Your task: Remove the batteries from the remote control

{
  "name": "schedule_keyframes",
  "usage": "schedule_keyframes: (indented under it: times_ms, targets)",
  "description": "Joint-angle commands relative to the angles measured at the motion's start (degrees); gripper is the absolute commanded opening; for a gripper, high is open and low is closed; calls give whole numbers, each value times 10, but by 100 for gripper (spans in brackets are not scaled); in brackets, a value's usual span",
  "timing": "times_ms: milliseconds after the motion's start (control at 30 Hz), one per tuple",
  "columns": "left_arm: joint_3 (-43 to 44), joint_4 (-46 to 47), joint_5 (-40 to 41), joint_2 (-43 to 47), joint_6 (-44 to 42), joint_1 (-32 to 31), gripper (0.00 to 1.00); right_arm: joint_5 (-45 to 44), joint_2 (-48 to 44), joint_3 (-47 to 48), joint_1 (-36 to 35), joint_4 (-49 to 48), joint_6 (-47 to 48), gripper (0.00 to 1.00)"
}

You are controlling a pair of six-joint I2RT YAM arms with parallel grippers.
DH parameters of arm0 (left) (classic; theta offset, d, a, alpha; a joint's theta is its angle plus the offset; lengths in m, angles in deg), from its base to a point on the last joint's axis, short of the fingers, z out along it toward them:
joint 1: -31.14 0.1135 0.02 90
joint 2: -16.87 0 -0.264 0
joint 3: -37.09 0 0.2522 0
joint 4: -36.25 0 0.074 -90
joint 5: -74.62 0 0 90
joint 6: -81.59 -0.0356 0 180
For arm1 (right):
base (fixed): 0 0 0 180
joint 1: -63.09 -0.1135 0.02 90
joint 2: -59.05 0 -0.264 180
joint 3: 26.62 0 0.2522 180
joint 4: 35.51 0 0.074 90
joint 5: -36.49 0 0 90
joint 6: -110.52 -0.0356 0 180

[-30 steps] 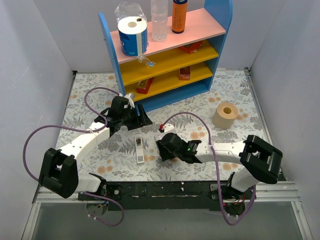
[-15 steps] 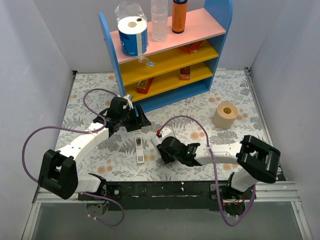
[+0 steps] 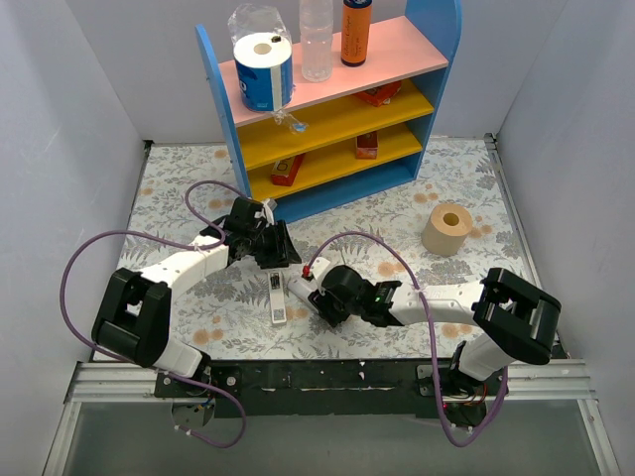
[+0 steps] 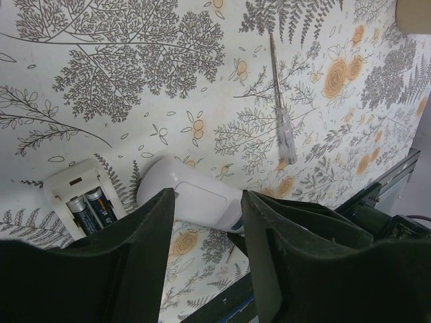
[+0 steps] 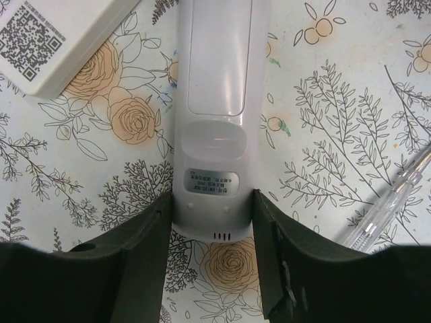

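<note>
Where the top view looks down, the open remote (image 3: 277, 297) lies on the bench (image 3: 228, 322), long axis running away from the bases. The left end effector (image 3: 278, 253) is at its far end, likely nearer than the right end effector (image 3: 316, 300).

Left wrist view: the jaws are parted and empty. The batteries (image 4: 91, 210), two dark cylinders side by side, sit in the compartment down-left.

Right wrist view: the fingers appear to clasp the closed remote (image 5: 215, 101).

The flat table cover (image 3: 466, 178) is white, printed with grey ferns and orange roses. The wooden shelf unit (image 3: 327, 121) has blue sides, a pink top and yellow lower boards. In front of it, a white plastic remote control (image 4: 71, 183) holds two dark cylindrical batteries (image 4: 91, 210); a glossy white plastic remote (image 5: 215, 101) bears a silver label (image 5: 213, 183).
</note>
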Motion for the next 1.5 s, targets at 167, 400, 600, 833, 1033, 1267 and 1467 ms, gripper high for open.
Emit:
schedule_keyframes:
  times_ms: [167, 400, 600, 833, 1033, 1267, 1467]
  targets:
    - [-18, 18, -29, -4, -6, 1, 38, 8, 3, 0, 3, -35, 16, 41]
    - [-28, 18, 0, -9, -18, -10, 37, 3, 0, -1, 3, -35, 11, 41]
    - [-30, 39, -10, -21, -35, -19, 37, -1, -1, -3, 4, -36, 8, 40]
    - [-37, 39, 0, -35, -40, -31, 37, -5, 0, -2, 4, -36, 3, 41]
    - [-40, 40, 5, -43, -42, -33, 37, -6, 2, -1, 4, -35, 1, 41]
    - [-44, 45, -5, -51, -45, -36, 37, -11, 4, 1, 4, -32, -2, 40]
    - [-48, 48, -14, -49, -42, -40, 38, -14, 5, 0, 5, -32, -5, 41]
